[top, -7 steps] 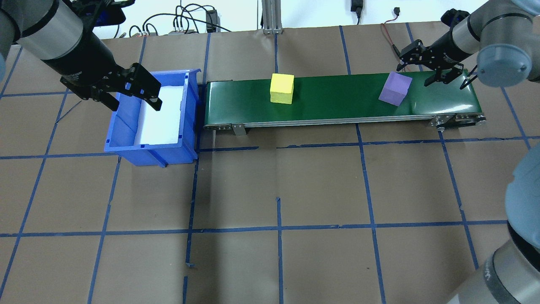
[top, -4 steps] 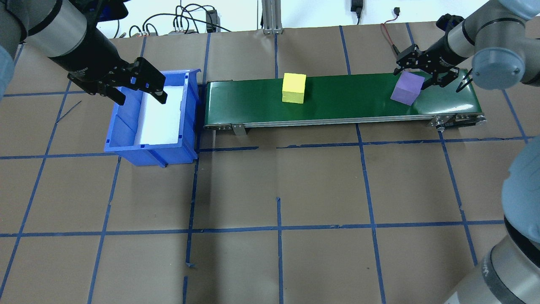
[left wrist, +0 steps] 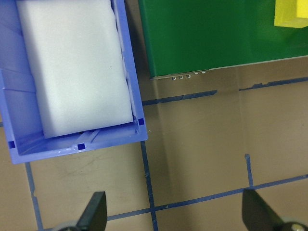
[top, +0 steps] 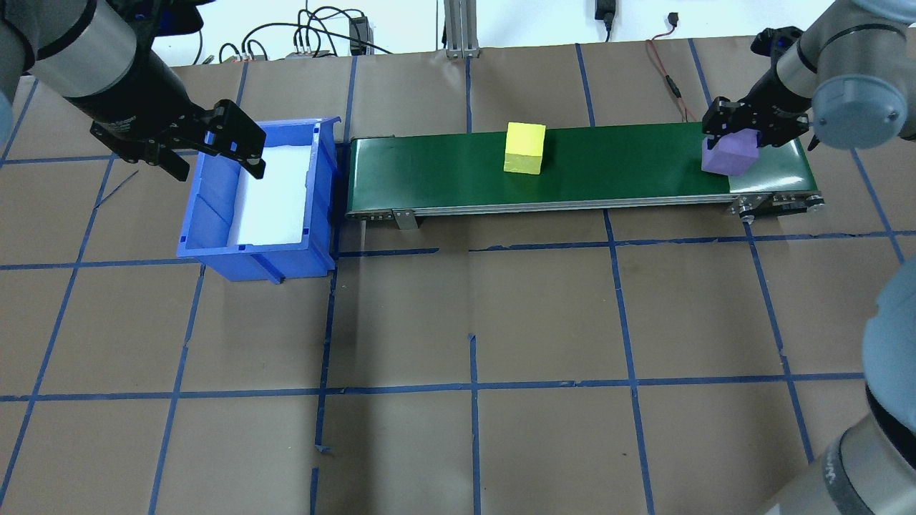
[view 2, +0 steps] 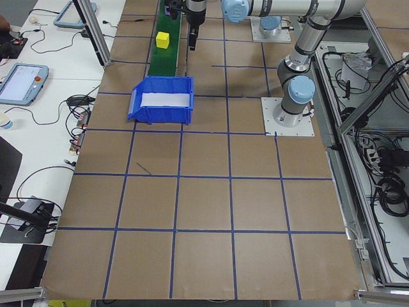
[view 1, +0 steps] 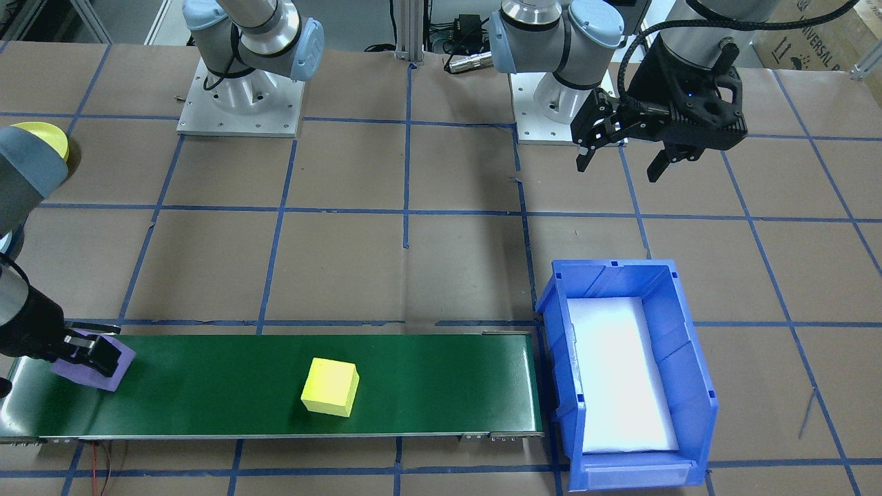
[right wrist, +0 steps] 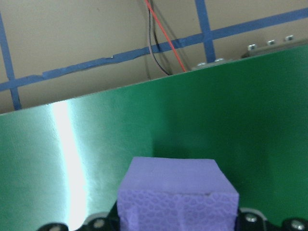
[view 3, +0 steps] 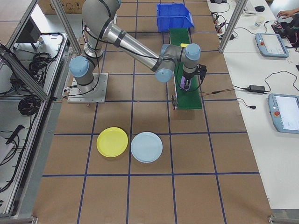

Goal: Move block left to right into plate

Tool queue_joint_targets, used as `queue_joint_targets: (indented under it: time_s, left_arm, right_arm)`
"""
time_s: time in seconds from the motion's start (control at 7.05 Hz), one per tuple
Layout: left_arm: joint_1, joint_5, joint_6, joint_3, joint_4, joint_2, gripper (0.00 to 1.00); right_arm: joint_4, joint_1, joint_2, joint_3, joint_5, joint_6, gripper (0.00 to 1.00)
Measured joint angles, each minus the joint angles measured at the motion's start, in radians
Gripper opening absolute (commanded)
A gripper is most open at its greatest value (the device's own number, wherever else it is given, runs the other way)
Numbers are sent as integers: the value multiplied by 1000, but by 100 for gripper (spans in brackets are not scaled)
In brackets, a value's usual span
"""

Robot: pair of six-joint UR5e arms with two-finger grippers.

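Two blocks ride the green conveyor belt (top: 572, 168), and both sit further toward its right end than a second ago: the yellow block (top: 524, 148) is still short of the middle, while the purple block (top: 728, 154) has reached the right end, where the right gripper (top: 751, 129) has come down over it. That gripper was spread and hanging beside the block a moment earlier; now its fingers sit against the block's sides and appear clamped on it, and the wrist view shows the block lodged between them. I judge the grasp made, so the lift off the belt and the carry to the plate (view 3: 112, 142) come next. The yellow plate lies on the brown paper table well apart from the belt, out past its right end, touching or just beside a pale blue plate (view 3: 146, 147). The left gripper (top: 215, 146) hovers with its jaws apart and empty over the near side of the blue bin (top: 257, 207), which stands at the belt's left end with a white pad inside. Blue tape marks squares over the table (top: 472, 322); cables and tablets lie on side benches.
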Motion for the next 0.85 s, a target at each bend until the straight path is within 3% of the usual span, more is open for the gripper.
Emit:
queue_joint_targets:
  time_s: [0.14, 0.28, 0.57, 0.71, 0.85]
  left_arm:
    - [2, 20, -24, 0, -3, 2, 100]
    - [6, 22, -7, -1, -4, -1, 100]
    - [12, 27, 69, -3, -8, -10, 100]
    - [14, 32, 85, -3, -9, -10, 100]
    - [14, 34, 91, -3, -9, -10, 100]
  right_arm:
    - [38, -55, -48, 13, -83, -96, 23]
    - [77, -170, -98, 30, -122, -236, 22]
    - [119, -424, -146, 72, -129, -566, 22]
    - [113, -528, -144, 96, -118, -665, 28]
    - [95, -609, -122, 111, -101, -718, 46]
